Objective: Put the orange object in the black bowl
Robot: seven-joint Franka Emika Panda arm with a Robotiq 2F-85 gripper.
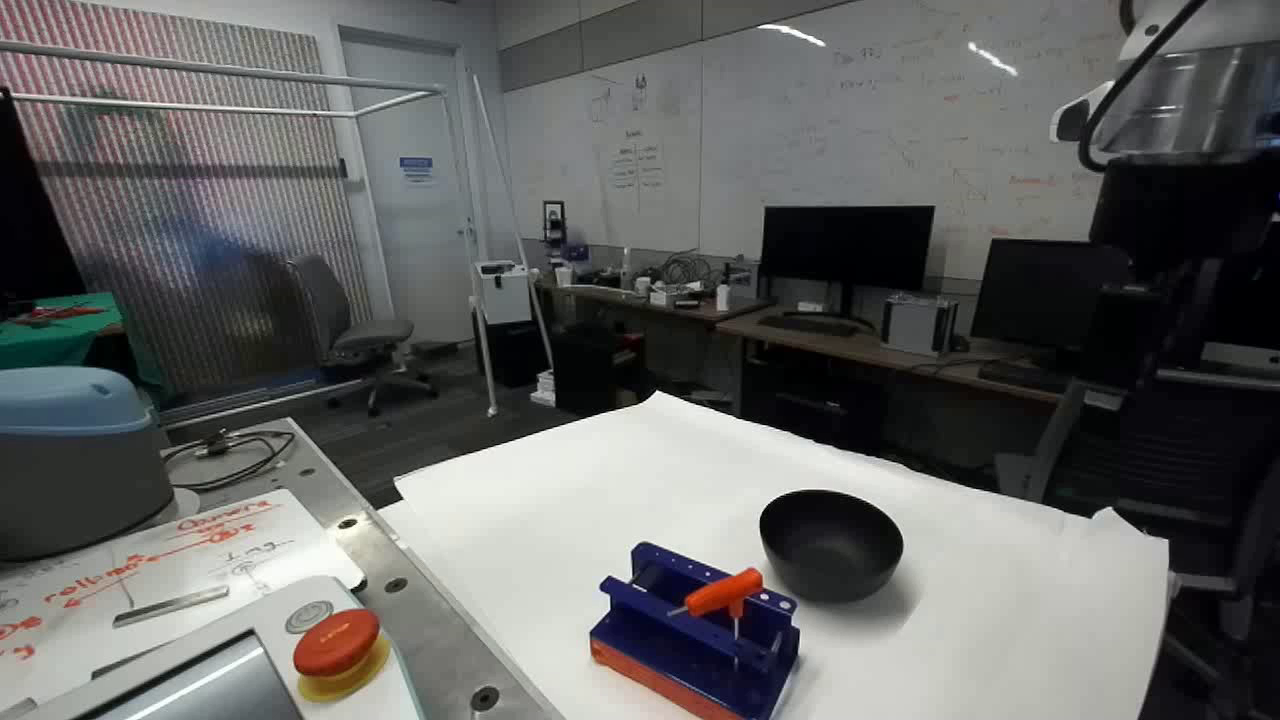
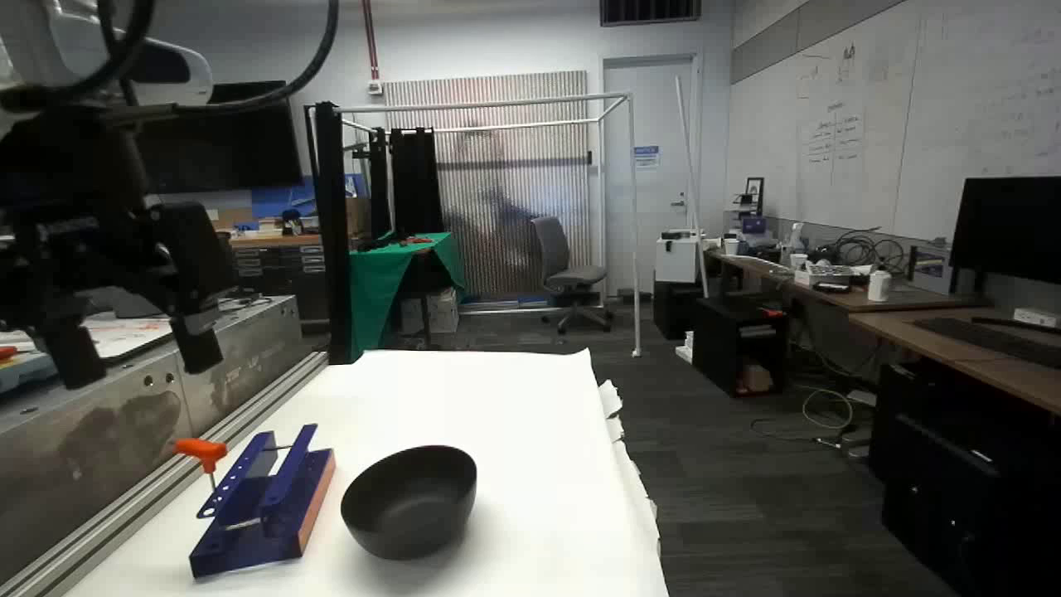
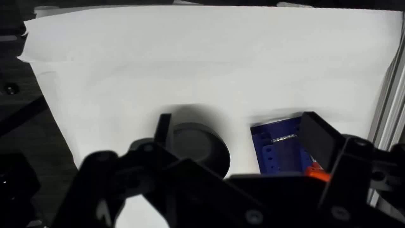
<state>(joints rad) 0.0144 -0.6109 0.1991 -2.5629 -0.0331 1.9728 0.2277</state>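
I have the gripper hanging high, pointed down at the white paper, its two fingers spread wide with nothing between them. The orange handle is well below the gripper, up on the blue rack, its thin metal shaft pointing down; how deep the shaft sits, I can't tell. In the wrist view, the handle peeks out beside one finger, partly hidden by it, while the black bowl sits partly behind the opposite finger, apart from the rack.

As I judge it, the step in hand is reaching for the handle. I want to shift the gripper toward its rack-side finger until the handle sits centred in the gap, then turn it so the squeeze comes across the handle's narrow width. The descent should be slow and straight — fingers coming down either side of the handle without knocking the rack. Once the grip feels firm, I'd lift straight up until the shaft is free — a slanted pull could drag the rack along. After that, the carry to the bowl looks short; I'd lower the handle inside it before letting go.
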